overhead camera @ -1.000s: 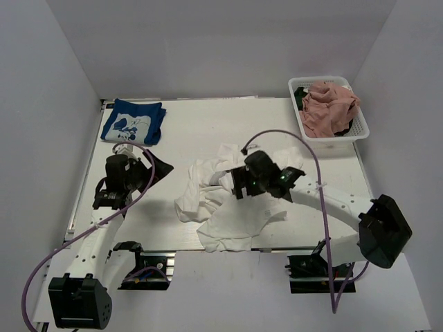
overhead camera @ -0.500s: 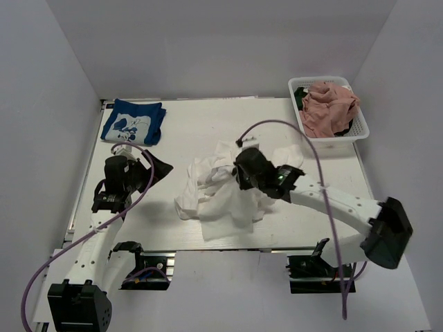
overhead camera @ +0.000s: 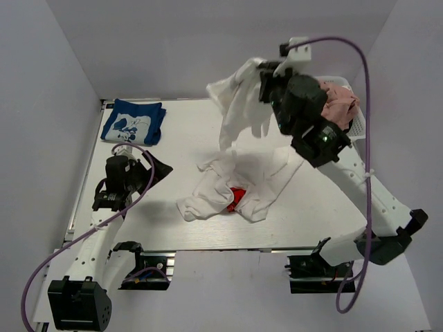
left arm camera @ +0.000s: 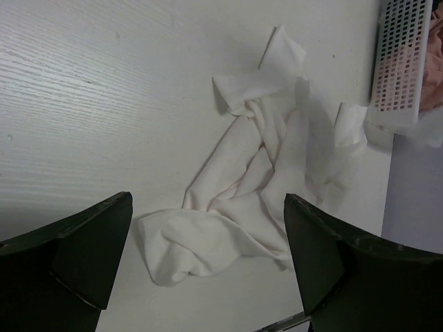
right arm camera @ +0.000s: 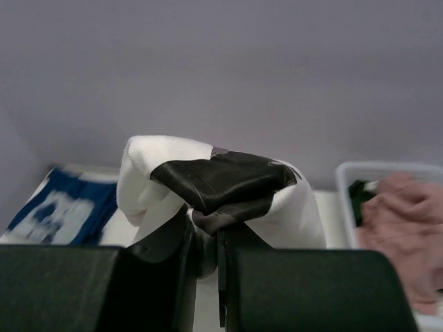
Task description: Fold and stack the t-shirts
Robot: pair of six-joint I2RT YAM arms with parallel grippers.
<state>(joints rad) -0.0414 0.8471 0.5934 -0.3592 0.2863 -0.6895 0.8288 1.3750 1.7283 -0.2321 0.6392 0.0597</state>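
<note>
- The right gripper (overhead camera: 265,75) is clamped on a bunched edge of the white tee (overhead camera: 239,104), high in the upper middle of the top view. The right wrist view shows cloth pinched between both fingers.
- The tee hangs from that pinch in loose, wide folds. Its lower part is heaped on the table (overhead camera: 187,131) at centre, with the red logo (overhead camera: 237,199) peeping out of the heap.
- The left gripper (overhead camera: 160,168) sits low at the left of the table, jaws spread and empty, facing the heap.
- The step looks like shaking the tee out before spreading it flat.
- To do it well, raise the pinch until the heap comes off the table so the folds can drop out.
- The left gripper should then take a second corner on the same edge, so both arms hold it taut.
- Lay it down in the middle, apart from the folded blue tee (overhead camera: 133,122) at upper left and the basket (overhead camera: 360,131) with the pink tee (overhead camera: 339,104) at upper right.
- The bunched pinch may hold several layers, so watch for slipping.
</note>
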